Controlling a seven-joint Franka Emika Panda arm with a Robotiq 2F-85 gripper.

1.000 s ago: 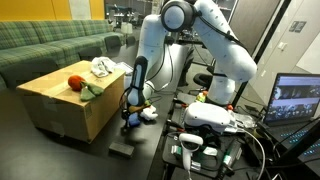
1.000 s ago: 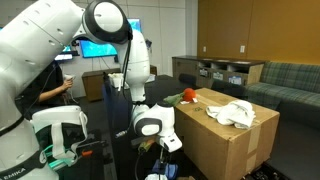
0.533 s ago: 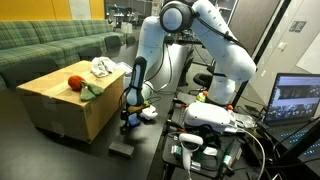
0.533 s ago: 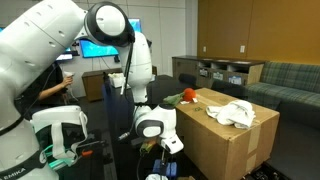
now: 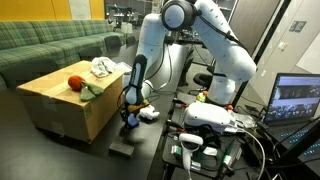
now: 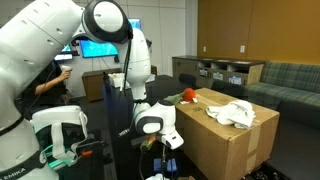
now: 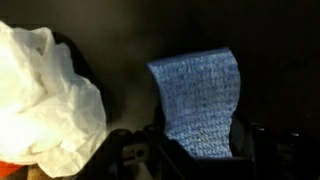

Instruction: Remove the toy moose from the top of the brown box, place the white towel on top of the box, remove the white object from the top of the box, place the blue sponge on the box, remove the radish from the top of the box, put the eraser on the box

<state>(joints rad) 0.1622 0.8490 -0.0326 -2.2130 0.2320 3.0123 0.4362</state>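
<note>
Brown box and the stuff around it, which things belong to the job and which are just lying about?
Job: brown box; radish and white towel on top of it; blue sponge and crumpled white object, both in the wrist view.
Lying about: green couch, laptop, shelf unit.

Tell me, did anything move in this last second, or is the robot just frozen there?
Almost nothing. The arm only shifts a touch; its gripper stays low beside the brown box, by the blue sponge. Whether it grips the sponge is unclear. The radish and white towel lie on the box as before.
</note>
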